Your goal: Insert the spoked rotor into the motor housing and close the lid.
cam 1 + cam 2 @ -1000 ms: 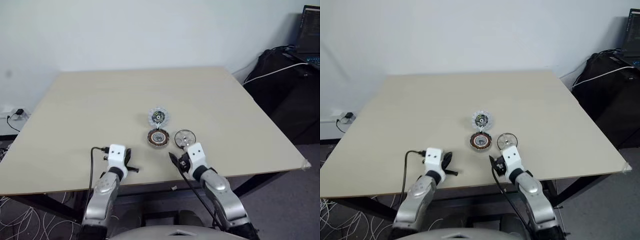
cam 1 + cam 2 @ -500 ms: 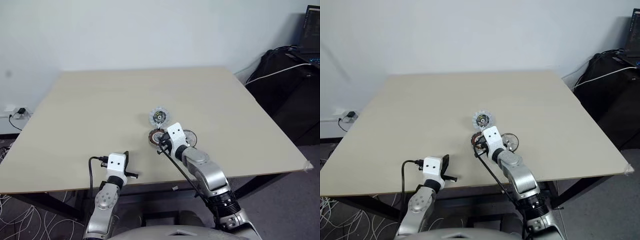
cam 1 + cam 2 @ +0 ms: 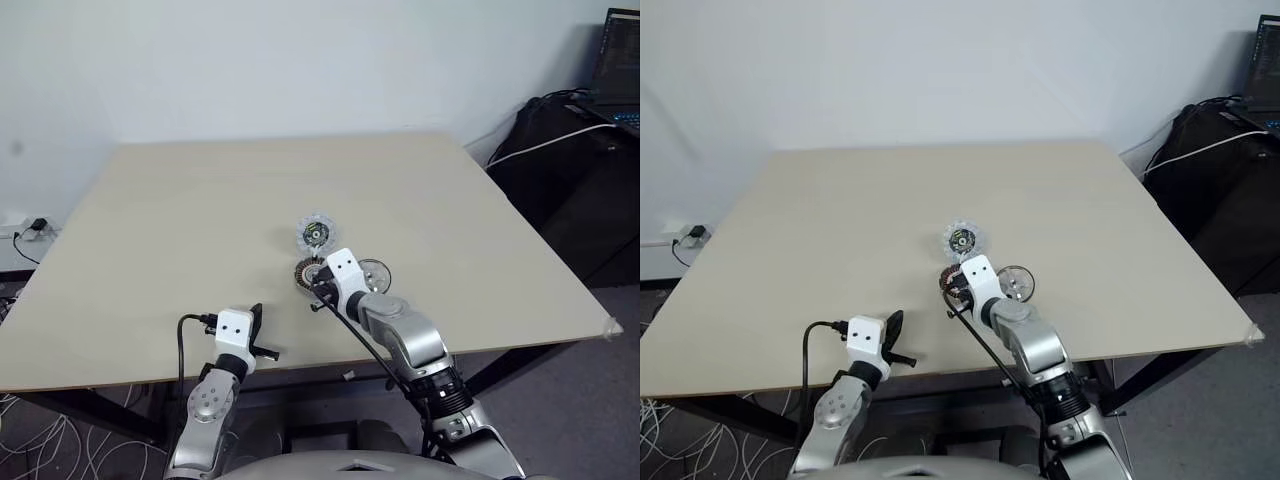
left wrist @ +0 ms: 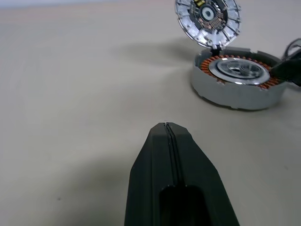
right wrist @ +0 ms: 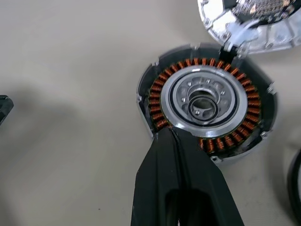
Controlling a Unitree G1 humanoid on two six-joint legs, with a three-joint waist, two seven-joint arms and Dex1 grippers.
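Observation:
The motor housing (image 5: 207,101), a round disc with copper windings around a silver centre, lies near the middle of the table (image 3: 200,200). The scalloped lid (image 4: 207,19) stands tilted up at the housing's far edge, silvery inner face showing. The spoked rotor (image 3: 373,274) lies flat just right of the housing. My right gripper (image 5: 170,131) is shut and empty, its tip at the housing's near rim over the windings. My left gripper (image 4: 167,126) is shut and empty, low over bare table well to the left of the housing and nearer the front edge.
A black cable runs from each wrist back over the table's front edge (image 3: 300,368). Dark bags (image 3: 570,170) and a laptop (image 3: 620,60) stand off the table's right side. Bare tabletop lies left of and behind the parts.
My right arm has swung left and forward, from in front of the rotor to the housing's near rim, tipping downward, and its fingers have shut. The left gripper has stayed about where it was.

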